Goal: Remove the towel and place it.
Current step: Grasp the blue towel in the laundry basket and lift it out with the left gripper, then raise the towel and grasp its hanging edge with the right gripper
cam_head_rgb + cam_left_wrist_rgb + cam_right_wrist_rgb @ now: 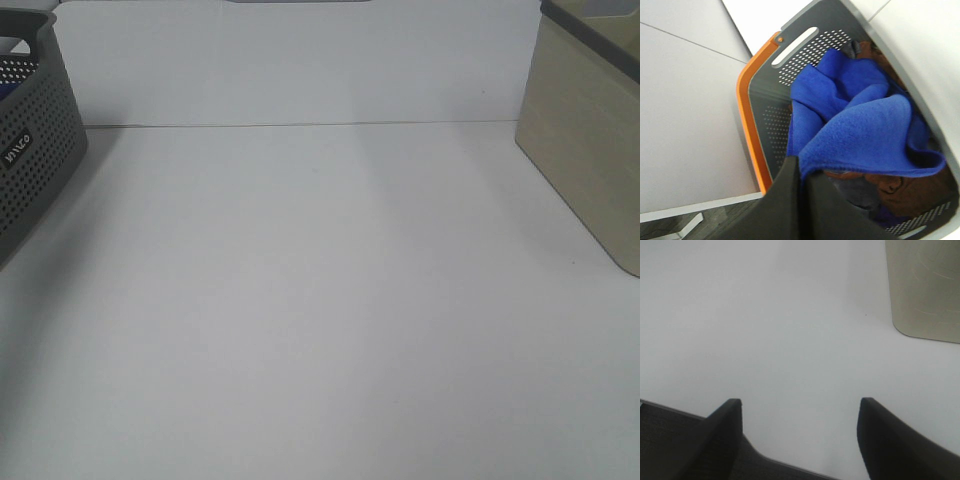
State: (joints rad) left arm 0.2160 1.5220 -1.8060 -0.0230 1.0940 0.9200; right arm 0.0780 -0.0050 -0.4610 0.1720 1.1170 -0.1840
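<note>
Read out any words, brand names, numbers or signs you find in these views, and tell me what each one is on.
Short white printed mark on the side of the grey perforated basket: tilted and too blurred to read for sure.
No writing shows on the blue towel, the beige bin or the table.

Of the left gripper (802,170) we see two fingers (780,200): matte black, broad at the base and narrowing towards the tips, their faces smooth and a little blurred. The right gripper (800,407) has two fingers (725,435) of the same black, blade-shaped with rounded-off tips. Both fingers look plain and smooth.
</note>
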